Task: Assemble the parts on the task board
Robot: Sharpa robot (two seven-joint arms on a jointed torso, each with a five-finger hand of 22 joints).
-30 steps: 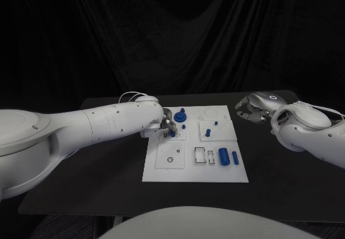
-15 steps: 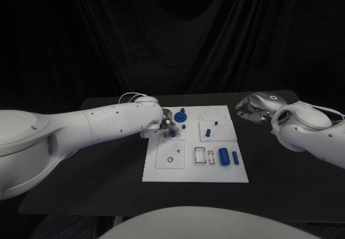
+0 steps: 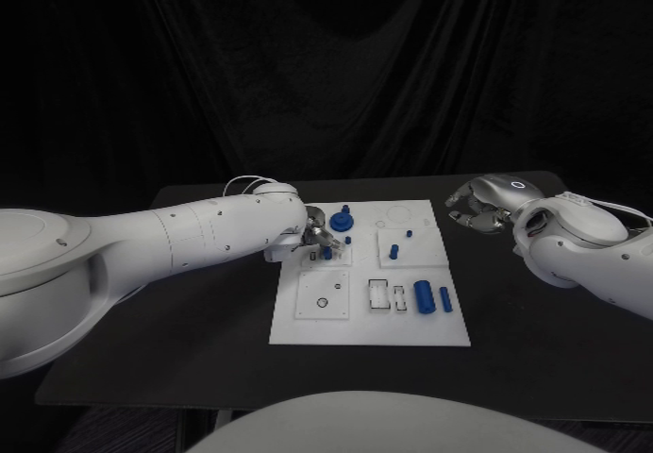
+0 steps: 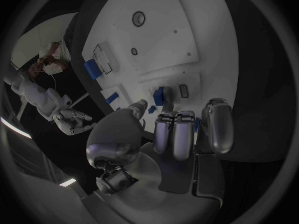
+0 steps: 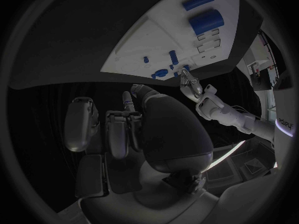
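Observation:
The white task board lies in the middle of the table. My left hand hovers over its far left corner, fingertips right at a small upright blue part. In the left wrist view that part stands just past the fingers, beside an empty slot; whether they pinch it is hidden. A blue gear-like part stands beside the hand. My right hand hangs off the board's far right corner, fingers curled in on nothing.
Farther along the board are a short blue peg, a thick blue cylinder and a thin blue bar. A black-rimmed round hole is in the near left tile. Black table surrounds the board.

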